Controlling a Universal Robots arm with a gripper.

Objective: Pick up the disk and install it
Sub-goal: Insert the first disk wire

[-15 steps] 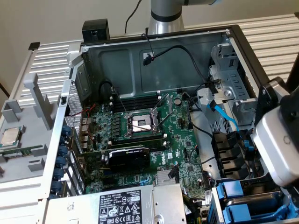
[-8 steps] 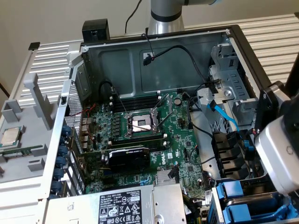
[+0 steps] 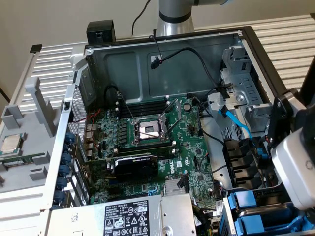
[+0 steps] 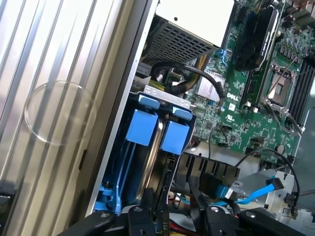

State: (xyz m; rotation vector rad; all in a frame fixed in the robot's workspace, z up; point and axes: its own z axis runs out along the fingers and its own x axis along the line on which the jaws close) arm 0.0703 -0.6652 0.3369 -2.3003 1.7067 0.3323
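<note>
Your arm's wrist (image 3: 295, 169) hangs over a corner of the open case (image 3: 162, 64) on the exterior view's right; the case lies on the ribbed worktop (image 3: 44, 64), with the power supply (image 3: 142, 216) just beside that corner. The claw (image 4: 171, 204) points at the drive bay there; you cannot tell whether it is spread or pinching anything.

The disk (image 4: 175, 136), as best you can judge the blue-framed one in line with the claw, sits in the bay just beside a second carrier (image 4: 141, 127); whether the two touch is unclear. It stands on edge, most likely because the bay's slots take carriers only that way. Its long axis appears to run from the claw towards the power supply; its square blue tab faces a bundle of black cables (image 4: 187, 73).

The claw is lined up along that axis, which would let it bear on the frame without fouling the neighbour. A blue cable (image 3: 236, 120) loops close beside the bay, near the claw; the bay's wall hides how deep the disk is seated.
</note>
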